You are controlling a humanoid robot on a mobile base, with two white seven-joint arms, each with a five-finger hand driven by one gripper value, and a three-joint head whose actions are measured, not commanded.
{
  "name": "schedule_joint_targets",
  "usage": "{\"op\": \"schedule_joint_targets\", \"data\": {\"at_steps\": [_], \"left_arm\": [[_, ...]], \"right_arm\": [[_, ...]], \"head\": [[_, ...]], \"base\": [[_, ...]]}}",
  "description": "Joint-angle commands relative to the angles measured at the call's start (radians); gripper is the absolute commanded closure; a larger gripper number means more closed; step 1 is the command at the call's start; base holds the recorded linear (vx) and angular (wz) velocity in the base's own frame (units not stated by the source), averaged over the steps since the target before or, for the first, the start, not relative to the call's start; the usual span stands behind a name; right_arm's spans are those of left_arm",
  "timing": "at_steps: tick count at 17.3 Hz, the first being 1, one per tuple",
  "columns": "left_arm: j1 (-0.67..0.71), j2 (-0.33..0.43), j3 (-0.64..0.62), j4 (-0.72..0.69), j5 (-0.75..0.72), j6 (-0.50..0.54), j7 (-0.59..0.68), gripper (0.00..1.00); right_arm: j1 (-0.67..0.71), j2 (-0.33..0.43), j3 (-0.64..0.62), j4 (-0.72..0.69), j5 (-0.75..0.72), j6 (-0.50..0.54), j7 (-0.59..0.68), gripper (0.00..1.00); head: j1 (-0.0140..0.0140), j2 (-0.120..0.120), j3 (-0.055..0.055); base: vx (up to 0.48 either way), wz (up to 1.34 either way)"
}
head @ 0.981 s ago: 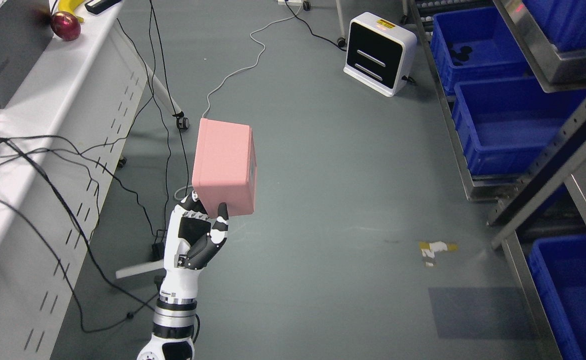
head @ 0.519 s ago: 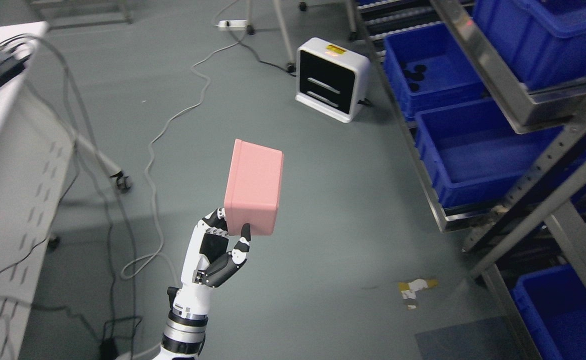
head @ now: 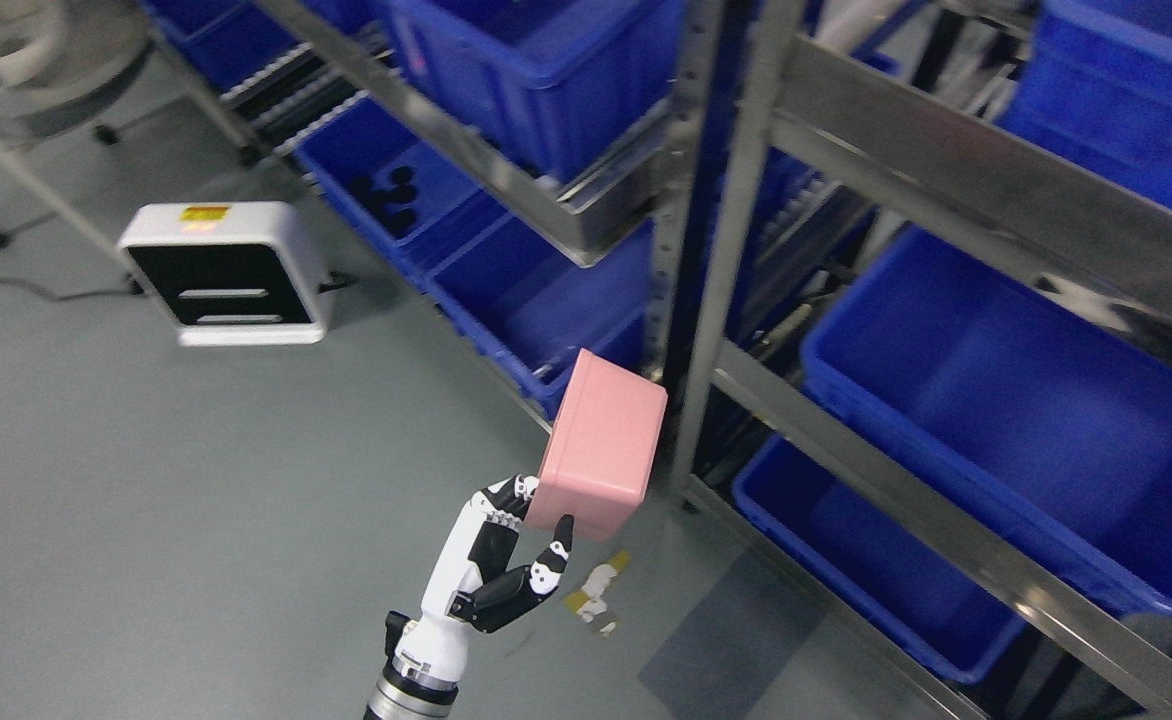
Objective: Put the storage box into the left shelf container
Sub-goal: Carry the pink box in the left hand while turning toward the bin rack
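The fingers (head: 552, 560) of the left hand (head: 491, 570) are closed on the lower end of the pink storage box (head: 601, 443), the thumb pressed against its near face and the other fingertips tucked behind its left lower edge. The arm rises from the bottom edge of the head view, left of the middle, and carries the box in the air above the grey floor (head: 196, 500), tilted so its top leans toward the right.

The box hangs just in front of the metal shelf (head: 736, 230), its upper right corner close to the shelf's upright post; whether it touches the post cannot be told. Behind the box, left of that post, sits a blue container (head: 536, 300) on a lower level, with another blue container (head: 376, 170) farther back that has dark items lying in it. To the right of the post, a large blue container (head: 996, 400) fills the middle level, and a further blue bin (head: 846, 560) rests below it near the floor.

On the floor below the box lies a scrap of yellow and white tape (head: 594, 595). A white and black boxy device (head: 224, 272) stands on the floor toward the upper left.
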Motion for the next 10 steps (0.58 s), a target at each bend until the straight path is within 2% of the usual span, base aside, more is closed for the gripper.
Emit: {"op": "schedule_joint_targets", "data": {"at_steps": [1,5,7,10], "left_arm": [[0.031,0.017,-0.015,0.000,-0.020,-0.008,-0.006,1.00],[-0.058,0.017,0.039,0.005,-0.058,0.021,-0.006,1.00],[-0.141,0.060,0.086,0.021,-0.149,0.111,-0.010,1.00],[-0.312,0.135,0.112,0.075,-0.202,0.230,-0.085,1.00]], "right_arm": [[0.009,-0.017,-0.005,-0.017,0.002,0.000,0.000,0.00],[0.009,-0.017,-0.005,-0.017,0.002,0.000,0.000,0.00],[0.009,-0.017,-0.005,-0.017,0.002,0.000,0.000,0.00],[0.009,-0.017,-0.005,-0.017,0.002,0.000,0.000,0.00]], "head": [[0.0000,0.000,0.000],[0.0000,0.000,0.000],[0.0000,0.000,0.000],[0.0000,0.000,0.000]], "base": [[0.227,-1.14],[0.218,-1.00],[0.198,-0.83],[0.169,-0.71]]}}
